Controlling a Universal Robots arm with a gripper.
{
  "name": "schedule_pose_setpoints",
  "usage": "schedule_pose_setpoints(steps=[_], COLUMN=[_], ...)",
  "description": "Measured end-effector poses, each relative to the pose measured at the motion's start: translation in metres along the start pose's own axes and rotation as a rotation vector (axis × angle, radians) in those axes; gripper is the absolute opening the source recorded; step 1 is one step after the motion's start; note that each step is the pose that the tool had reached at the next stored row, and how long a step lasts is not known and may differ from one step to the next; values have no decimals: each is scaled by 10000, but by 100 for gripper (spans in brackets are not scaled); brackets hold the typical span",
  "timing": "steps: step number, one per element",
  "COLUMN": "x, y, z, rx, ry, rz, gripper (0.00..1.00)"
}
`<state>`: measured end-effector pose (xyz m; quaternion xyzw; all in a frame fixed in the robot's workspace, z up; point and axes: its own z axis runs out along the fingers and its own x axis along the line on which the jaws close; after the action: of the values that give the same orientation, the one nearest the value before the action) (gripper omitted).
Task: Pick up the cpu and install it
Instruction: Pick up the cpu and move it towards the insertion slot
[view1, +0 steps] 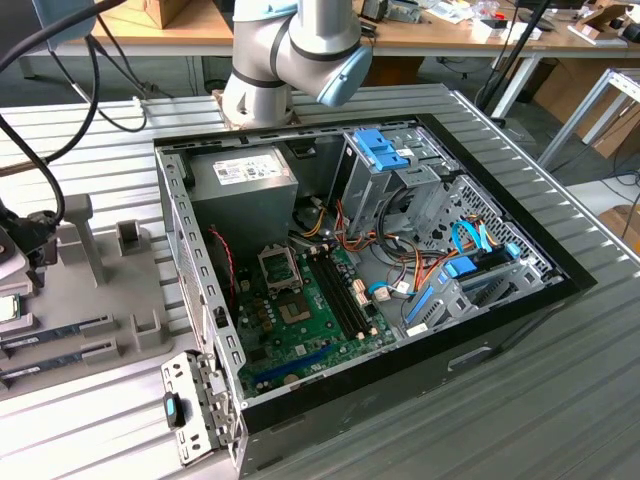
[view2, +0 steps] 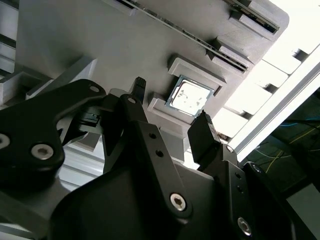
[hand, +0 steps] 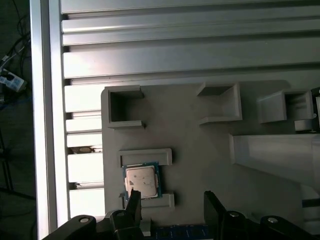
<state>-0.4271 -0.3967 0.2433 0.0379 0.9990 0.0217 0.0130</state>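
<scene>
The cpu is a small silver square chip with a thin green rim. It lies flat between two raised blocks of a grey holder plate; the second wrist view also has the cpu. My gripper hovers over the plate, open, with nothing between its black fingers. One fingertip overlaps the chip's edge in the picture, the other stands off to the side. In the exterior view the gripper hangs at the far left just above the cpu. The motherboard socket sits inside the open computer case.
The open computer case fills the middle of the slatted metal table, with a grey power supply, drive cages and cable bundles inside. Long memory sticks lie on the holder plate near the chip. Thick black cables loop at the exterior view's left.
</scene>
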Motion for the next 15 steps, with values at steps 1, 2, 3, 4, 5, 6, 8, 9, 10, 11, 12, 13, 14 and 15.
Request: schedule_pose_setpoints(steps=[1, 2, 3, 4, 5, 6, 8, 9, 10, 11, 12, 13, 14, 15], x=[1, 2, 3, 3, 4, 5, 7, 7, 7, 7, 8, 8, 9, 9], y=[0, -1, -1, -1, -1, -1, -2, -2, -2, -2, -3, -3, -3, -3], z=[4, 9, 12, 15, 19, 24, 37, 40, 42, 46, 49, 55, 62, 64], rx=[0, 0, -1, -1, -1, -1, -1, -1, -1, -1, 0, -1, -1, 0], ry=[0, 0, -1, -1, 0, -1, -1, -1, -1, 0, 0, -1, 0, 0], rz=[-1, 0, -1, 0, 0, 0, 0, -1, 0, 0, 0, -1, -1, 0], gripper=[62, 62, 62, 62, 62, 62, 62, 62, 62, 62, 62, 62, 62, 62])
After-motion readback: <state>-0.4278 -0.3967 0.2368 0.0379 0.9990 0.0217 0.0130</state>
